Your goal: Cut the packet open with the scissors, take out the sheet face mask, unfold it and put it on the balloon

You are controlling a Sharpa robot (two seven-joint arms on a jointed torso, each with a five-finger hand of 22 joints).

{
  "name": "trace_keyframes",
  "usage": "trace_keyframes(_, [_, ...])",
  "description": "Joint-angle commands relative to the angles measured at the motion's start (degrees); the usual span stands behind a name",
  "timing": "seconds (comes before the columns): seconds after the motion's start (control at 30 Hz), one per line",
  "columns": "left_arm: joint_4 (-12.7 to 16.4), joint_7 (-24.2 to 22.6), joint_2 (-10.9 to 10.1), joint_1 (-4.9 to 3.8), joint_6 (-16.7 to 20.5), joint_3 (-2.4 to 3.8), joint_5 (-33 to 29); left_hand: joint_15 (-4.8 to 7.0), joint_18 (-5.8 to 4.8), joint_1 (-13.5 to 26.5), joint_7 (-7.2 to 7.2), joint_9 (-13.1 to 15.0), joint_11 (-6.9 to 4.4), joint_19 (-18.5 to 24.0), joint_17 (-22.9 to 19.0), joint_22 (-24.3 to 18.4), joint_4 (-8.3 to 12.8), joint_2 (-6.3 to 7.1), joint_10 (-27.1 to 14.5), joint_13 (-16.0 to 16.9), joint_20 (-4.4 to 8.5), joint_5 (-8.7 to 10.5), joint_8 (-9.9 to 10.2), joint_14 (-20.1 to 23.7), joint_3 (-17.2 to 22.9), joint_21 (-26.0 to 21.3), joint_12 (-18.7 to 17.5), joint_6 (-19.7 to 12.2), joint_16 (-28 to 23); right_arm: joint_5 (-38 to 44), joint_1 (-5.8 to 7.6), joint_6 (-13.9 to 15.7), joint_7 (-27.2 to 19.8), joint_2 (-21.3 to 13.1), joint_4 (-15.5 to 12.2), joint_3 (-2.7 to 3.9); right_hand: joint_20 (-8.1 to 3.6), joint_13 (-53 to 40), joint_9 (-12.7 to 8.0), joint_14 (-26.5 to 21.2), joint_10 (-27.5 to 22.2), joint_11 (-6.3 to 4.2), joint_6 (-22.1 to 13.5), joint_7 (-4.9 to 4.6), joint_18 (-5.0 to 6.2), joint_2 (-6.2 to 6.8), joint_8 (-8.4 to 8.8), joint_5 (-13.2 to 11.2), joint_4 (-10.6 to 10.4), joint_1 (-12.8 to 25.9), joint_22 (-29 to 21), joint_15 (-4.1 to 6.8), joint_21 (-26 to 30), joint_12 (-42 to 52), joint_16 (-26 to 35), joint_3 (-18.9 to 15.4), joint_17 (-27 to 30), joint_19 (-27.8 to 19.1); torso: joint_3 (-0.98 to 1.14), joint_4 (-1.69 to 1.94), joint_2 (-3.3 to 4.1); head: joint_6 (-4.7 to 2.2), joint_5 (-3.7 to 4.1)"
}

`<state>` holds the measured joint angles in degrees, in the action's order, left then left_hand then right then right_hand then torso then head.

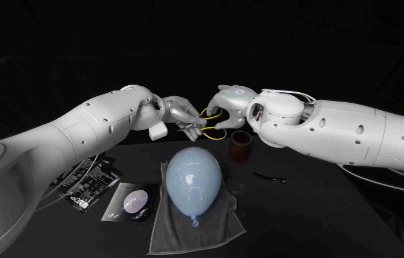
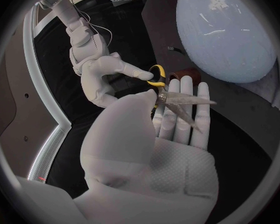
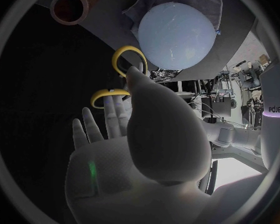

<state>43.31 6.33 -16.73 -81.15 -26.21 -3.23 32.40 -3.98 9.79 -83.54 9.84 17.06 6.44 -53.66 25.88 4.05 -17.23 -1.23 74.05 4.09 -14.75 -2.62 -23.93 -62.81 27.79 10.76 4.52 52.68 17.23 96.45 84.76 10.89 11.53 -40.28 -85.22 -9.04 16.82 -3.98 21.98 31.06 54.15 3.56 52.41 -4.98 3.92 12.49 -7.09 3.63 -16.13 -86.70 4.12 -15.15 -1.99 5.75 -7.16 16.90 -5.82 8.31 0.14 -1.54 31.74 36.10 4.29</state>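
Observation:
The yellow-handled scissors [image 1: 208, 125] hang in the air between my two hands, above the far end of the balloon. My left hand [image 1: 181, 113] holds them by the blades [image 2: 177, 102], thumb pressing them onto its outstretched fingers [image 2: 177, 124]. My right hand [image 1: 226, 103] has its thumb and a finger at the yellow handle loops [image 3: 129, 59]. The pale blue balloon [image 1: 194, 177] lies on a grey towel [image 1: 181, 229] in the middle of the table. A dark face-mask packet [image 1: 131, 202] lies flat to the left of the towel.
A brown cup [image 1: 240, 147] stands just behind the balloon on the right. A small black stick-like thing [image 1: 271, 177] lies to the balloon's right. A black printed bag [image 1: 89, 182] sits near the table's left edge.

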Motion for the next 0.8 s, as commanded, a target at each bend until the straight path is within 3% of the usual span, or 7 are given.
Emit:
trace_keyframes(0.03, [-0.4, 2.6, -0.1, -0.09, 2.3, 0.01, 0.8, -0.03, 0.79, -0.3, -0.15, 0.0, -0.34, -0.4, 0.1, 0.0, 3.1, -0.47, 0.2, 0.0, -0.08, -0.16, -0.2, -0.4, 3.7, -0.3, -0.3, 0.3, -0.4, -4.9, 0.07, 7.1, -6.0, -0.5, -0.2, 0.09, 0.12, 0.2, -1.0, 10.8, 5.3, 3.54, 1.8, -0.24, 1.14, -0.26, -0.01, -0.5, 0.9, -0.9, 0.2, 3.06, -0.4, 0.5, -3.6, 4.3, -2.0, 0.6, -0.01, -0.07, -0.05, -0.01, -0.02])
trace_keyframes(0.07, [-0.4, 2.6, -0.1, -0.09, 2.4, -0.02, 0.8, -0.03, 0.79, -0.3, -0.15, 0.0, -0.34, -0.4, 0.1, 0.0, 3.1, -0.47, 0.2, 0.0, -0.08, -0.16, -0.2, -0.4, 3.7, -0.3, -0.3, 0.3, -0.4, -7.1, 0.10, 8.1, -7.5, -0.7, -0.1, 0.11, 0.08, 0.3, -1.3, 11.8, 6.7, 3.60, 2.4, -0.95, 2.47, 0.18, -0.07, -0.5, 1.3, -1.0, 0.1, 1.67, -0.3, 0.2, -3.9, 6.3, -2.1, 0.5, -0.01, -0.06, -0.05, 0.00, 0.00])
trace_keyframes(0.17, [-0.6, 2.8, -0.1, -0.09, 2.5, -0.09, 0.9, -0.03, 0.79, -0.3, -0.15, 0.0, -0.34, -0.4, 0.1, 0.0, 3.1, -0.47, 0.2, 0.0, -0.08, -0.16, -0.2, -0.4, 3.7, -0.3, -0.3, 0.3, -0.4, -13.5, 0.20, 8.9, -10.8, -1.1, 0.1, 0.16, 0.24, 0.4, -2.1, 11.6, 7.3, 6.11, 2.6, -0.64, 3.87, 1.21, 0.20, -0.4, 2.8, -0.7, -0.3, 3.02, 0.0, -1.7, -3.4, 10.2, -1.8, -0.3, 0.01, -0.05, -0.07, 0.01, -0.03])
trace_keyframes(0.33, [-0.6, 3.0, -0.1, -0.08, 2.7, -0.16, 0.9, -0.02, 0.79, -0.2, -0.15, 0.0, -0.34, -0.4, 0.1, 0.0, 3.1, -0.44, 0.3, 0.0, -0.07, -0.16, -0.2, -0.4, 3.8, -0.3, -0.3, 0.3, -0.4, -19.0, 0.30, 7.7, -13.2, -1.6, 0.2, 0.19, 0.20, 0.4, -3.1, 1.8, -0.7, 10.53, 2.6, 0.07, 2.70, 1.33, 0.59, -0.7, 5.0, 0.7, -0.6, 1.43, 0.1, -2.3, 0.5, 8.4, 0.3, -0.9, 0.05, 0.01, -0.04, -0.06, -0.08])
trace_keyframes(0.5, [-0.6, 2.8, -0.1, -0.08, 3.3, -0.18, 0.8, -0.02, 0.79, -0.2, -0.15, 0.0, -0.34, -0.4, 0.1, 0.0, 3.1, -0.44, 0.3, 0.0, -0.07, -0.16, -0.2, -0.4, 3.8, -0.3, -0.3, 0.3, -0.4, -20.8, 0.38, 9.4, -12.9, -2.5, -0.2, 0.21, 0.14, 0.1, -3.6, 5.4, 0.4, 10.13, 2.4, -0.17, 2.82, 0.26, 0.86, -0.6, 5.5, 0.5, 0.0, 1.73, -0.4, -1.6, -0.7, 7.4, -0.3, 0.5, -0.02, -0.05, -0.03, -0.20, -0.06])
trace_keyframes(0.63, [-0.1, 1.8, -0.5, -0.07, 5.1, -0.17, -0.5, -0.02, 0.79, 0.0, -0.16, 0.1, -0.35, -0.4, 0.2, 0.0, 3.1, -0.40, 0.3, 0.1, -0.06, -0.16, -0.3, -0.4, 4.0, -0.3, -0.3, 0.3, -0.4, -25.7, 0.41, 12.6, -9.1, -3.4, 0.5, 0.19, -0.03, -0.1, -4.1, 17.0, 6.8, 6.28, 2.8, -6.18, 6.11, -0.15, 0.72, -0.9, 5.3, 1.8, 4.7, 5.29, -5.6, 0.0, -6.2, 9.4, -2.7, 13.9, -0.11, -0.03, -0.12, -0.30, -0.04])
trace_keyframes(0.8, [1.6, -1.7, -1.8, -0.07, 8.9, -0.10, -3.6, -0.03, 0.70, 0.5, -0.15, 0.3, -0.34, -0.3, 0.3, 0.0, 3.1, -0.26, 0.4, 0.0, -0.17, -0.15, -0.3, -0.4, 4.3, -0.4, -0.4, 0.3, -0.5, -40.1, -0.13, 14.7, -5.4, -5.1, 1.7, -0.12, -0.32, 0.2, -4.7, 23.5, 8.8, 6.37, 1.6, -8.11, 6.75, 0.83, 1.10, -0.7, 3.7, 4.8, 7.7, 6.41, -10.2, -0.7, -9.4, 8.8, -4.1, 26.2, -0.19, 0.00, -0.05, -0.54, 0.09])
